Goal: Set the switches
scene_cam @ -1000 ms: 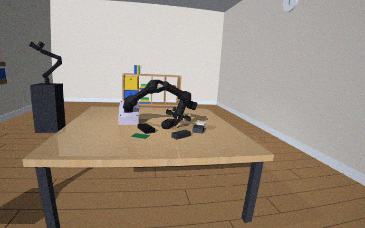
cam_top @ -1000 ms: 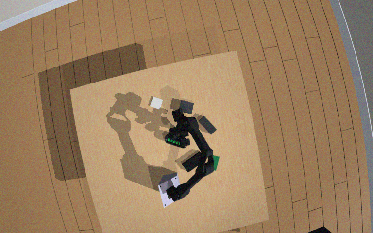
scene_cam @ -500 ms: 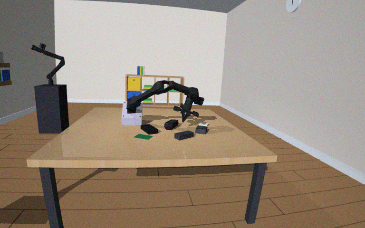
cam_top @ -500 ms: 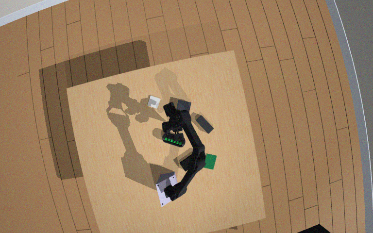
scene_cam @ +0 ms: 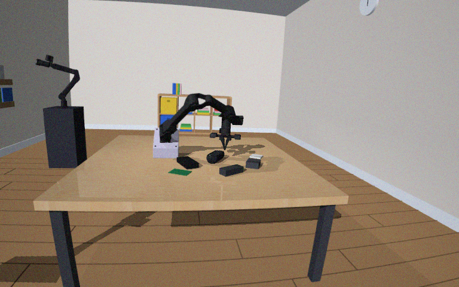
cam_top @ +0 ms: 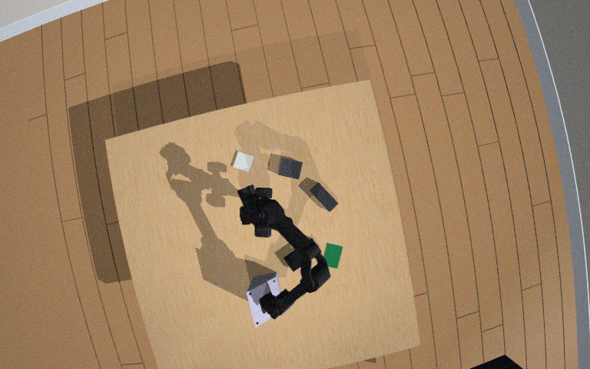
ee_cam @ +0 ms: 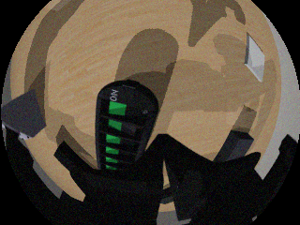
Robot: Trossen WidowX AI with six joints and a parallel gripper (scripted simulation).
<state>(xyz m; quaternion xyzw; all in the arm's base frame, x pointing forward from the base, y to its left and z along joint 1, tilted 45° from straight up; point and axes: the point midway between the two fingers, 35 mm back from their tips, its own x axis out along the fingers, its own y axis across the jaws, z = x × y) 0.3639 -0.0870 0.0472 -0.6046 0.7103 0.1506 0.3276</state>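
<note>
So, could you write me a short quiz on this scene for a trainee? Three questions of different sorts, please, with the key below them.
1. Fill in: the dark grey controller unit shows its row of rocker switches to the wrist camera, so its top faces ___.
2. True or false: the black parallel-jaw gripper is shut on the controller unit.
3. Choose one: the thin flat card on the light wooden table is A) red, B) green, C) blue.

Key: 1. up. 2. False; the gripper is shut on nothing and hangs above the table beside the unit. 3. B.
</note>
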